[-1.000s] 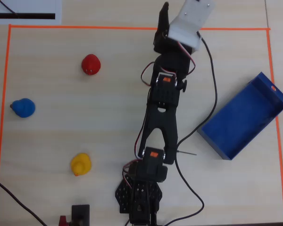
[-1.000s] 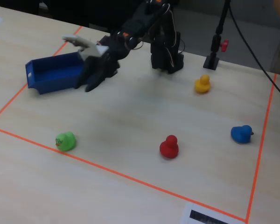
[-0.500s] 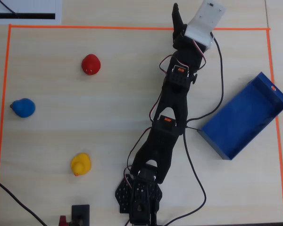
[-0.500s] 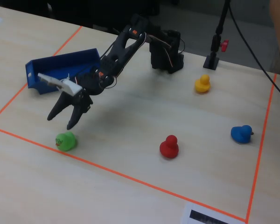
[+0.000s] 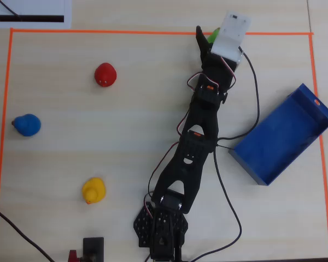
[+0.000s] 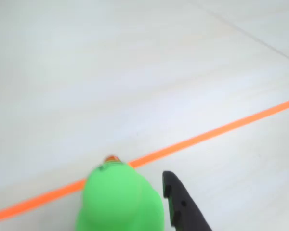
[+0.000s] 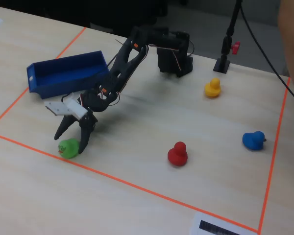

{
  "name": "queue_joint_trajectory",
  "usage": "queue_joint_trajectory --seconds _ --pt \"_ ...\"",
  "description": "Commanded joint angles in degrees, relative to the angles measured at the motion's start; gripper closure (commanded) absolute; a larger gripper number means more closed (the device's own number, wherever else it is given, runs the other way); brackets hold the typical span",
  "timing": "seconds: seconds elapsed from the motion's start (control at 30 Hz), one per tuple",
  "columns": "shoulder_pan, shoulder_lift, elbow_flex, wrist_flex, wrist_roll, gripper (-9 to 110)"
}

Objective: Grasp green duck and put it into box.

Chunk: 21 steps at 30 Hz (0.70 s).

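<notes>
Surface (image 7: 152, 122): pale wood, edged with an orange tape line (image 7: 137, 186).
Box (image 7: 63, 73): dark blue, open-topped, well apart from the duck.
My arm (image 5: 194, 147): stretched toward the tape's far edge in the overhead view.
My hand (image 7: 71, 141): fingers spread, straddling the green duck, nothing pinched.
Green duck (image 7: 68, 148): on the surface just inside the tape, between my fingertips.
Other ducks: red (image 7: 177, 154), blue (image 7: 253, 140), yellow (image 7: 212, 88), all apart.

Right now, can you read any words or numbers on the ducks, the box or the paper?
No readable text anywhere.
White paper: only a black bar, no letters visible.
Green duck: small dark marks, too blurred to read.
Blue box: a small pale mark at one end, too small to read.
</notes>
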Motion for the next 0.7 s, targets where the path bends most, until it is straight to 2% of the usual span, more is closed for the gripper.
queue_joint_trajectory --seconds 0.0,0.37,0.67 --pt "0.7 -0.2 -2.9 -2.2 -2.9 57" --pt "0.7 -3.7 -3.9 -2.2 -6.3 59" --pt "0.4 -4.7 -5.8 3.1 -8.0 67"
